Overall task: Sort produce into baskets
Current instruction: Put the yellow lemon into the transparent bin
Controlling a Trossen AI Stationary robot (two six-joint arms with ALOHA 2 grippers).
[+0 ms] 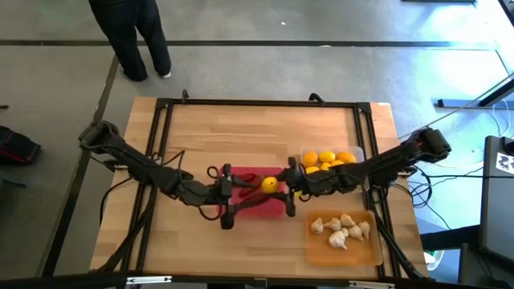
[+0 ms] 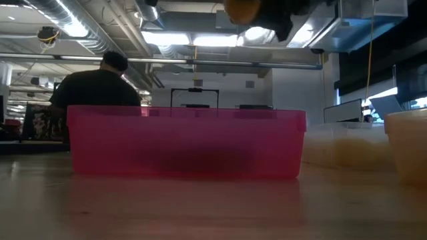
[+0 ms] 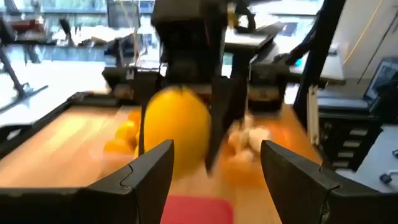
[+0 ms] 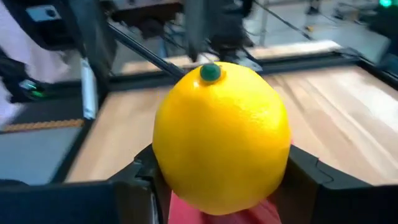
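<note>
- Right arm stretches in from the table's right edge, reaching high across toward the middle; the right gripper (image 1: 283, 190) hangs over the red tray (image 1: 255, 210).
- Its jaws pinch a yellow lemon (image 4: 221, 137), green stem nub facing the wrist camera.
- Left arm comes in from the left edge, elbow bent, and the left gripper (image 1: 226, 195) sits at the red tray's left end, facing the lemon.
- Left jaws spread wide, nothing between them.
- A dark red chili (image 1: 248, 177) lies in the red tray.
- More lemons fill the clear tray (image 1: 359, 152); garlic bulbs (image 1: 341, 227) sit in the orange tray (image 1: 375, 249).
- No readable writing or labels anywhere.
</note>
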